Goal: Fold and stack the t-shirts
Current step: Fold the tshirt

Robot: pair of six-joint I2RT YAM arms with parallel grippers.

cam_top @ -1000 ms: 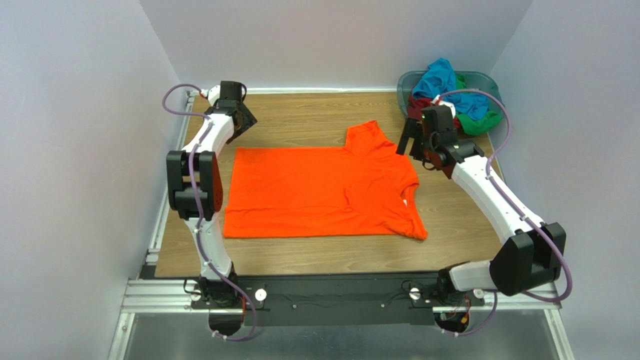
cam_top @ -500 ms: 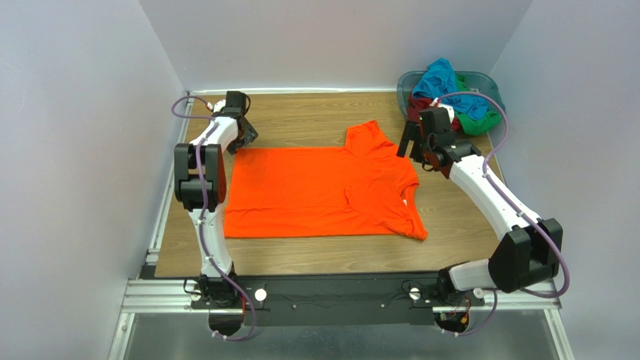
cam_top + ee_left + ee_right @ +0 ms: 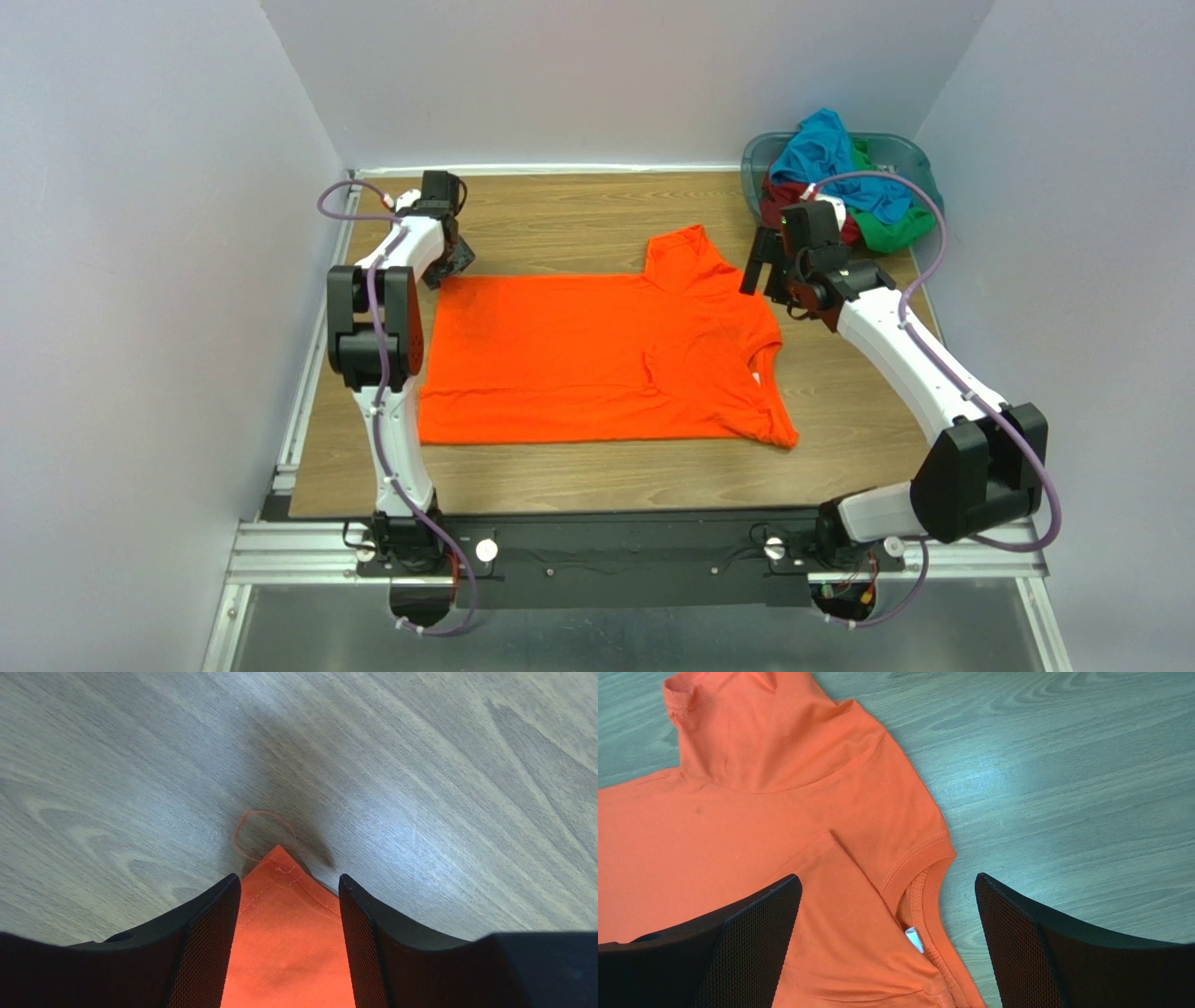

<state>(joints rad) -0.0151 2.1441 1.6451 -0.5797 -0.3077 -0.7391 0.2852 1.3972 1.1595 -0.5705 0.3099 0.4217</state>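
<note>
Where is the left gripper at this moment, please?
In the top view, the left gripper sits at the far left of the table, at the orange t-shirt's far hem corner; the left wrist view shows that corner between its open jaws.

I see no txt, logos or nos. to read; white neck tag (image 3: 912, 937) in orange shirt (image 3: 759, 833) isn't legible.

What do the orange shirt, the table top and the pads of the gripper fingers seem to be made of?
Orange shirt: soft matte knit cloth, by its stitched hems and ribbed collar. Table top: wood or wood-look laminate, slightly glossy; grain lines with pale glare. Pads: likely black textured rubber or plastic; fine mesh pattern.
</note>
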